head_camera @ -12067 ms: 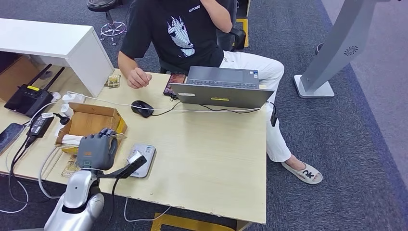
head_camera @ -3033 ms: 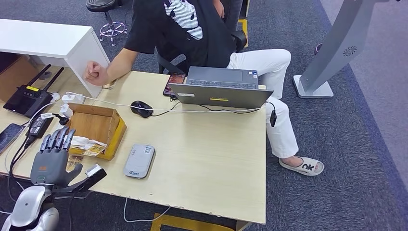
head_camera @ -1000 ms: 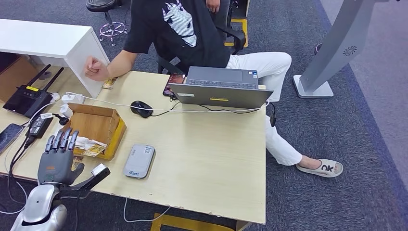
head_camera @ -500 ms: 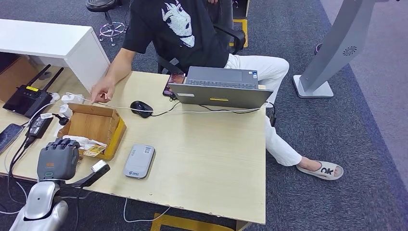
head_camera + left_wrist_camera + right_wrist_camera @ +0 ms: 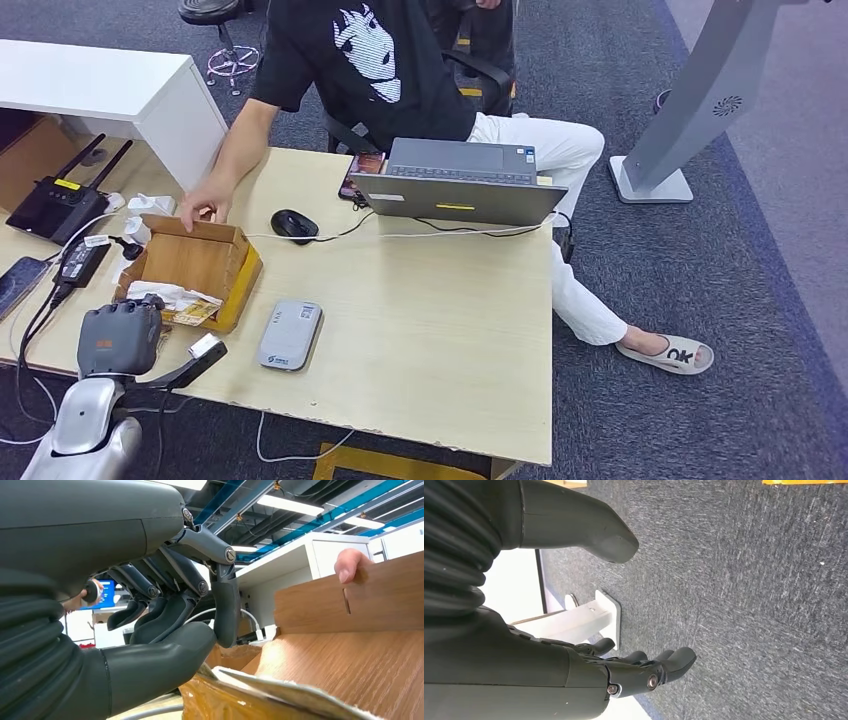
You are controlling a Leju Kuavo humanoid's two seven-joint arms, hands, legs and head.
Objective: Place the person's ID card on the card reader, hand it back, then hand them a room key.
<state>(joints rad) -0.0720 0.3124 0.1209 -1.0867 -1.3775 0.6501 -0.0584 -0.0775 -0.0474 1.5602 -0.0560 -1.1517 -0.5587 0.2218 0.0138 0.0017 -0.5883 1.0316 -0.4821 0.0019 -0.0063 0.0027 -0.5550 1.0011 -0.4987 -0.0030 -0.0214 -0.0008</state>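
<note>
Although the reader (image 5: 290, 335) lies bare at the lower left of the head view, with no card on it, no ID card can be picked out anywhere, so whether the reading step is done cannot be told from these pictures. The left hand (image 5: 120, 338) sits at the lower left, just beside the near corner of the box (image 5: 195, 262), its fingers (image 5: 170, 612) curled in toward the thumb; the wrist view shows nothing held between them. Loose papers and what may be cards lie in the box's near end, too small to identify as a room key. The person's hand (image 5: 205, 205) rests on the box's far rim. The right hand (image 5: 644, 672) hangs over carpet, fingers loosely spread and empty. My judgement: the key hand-over remains, and likely starts with a pick from the box.
</note>
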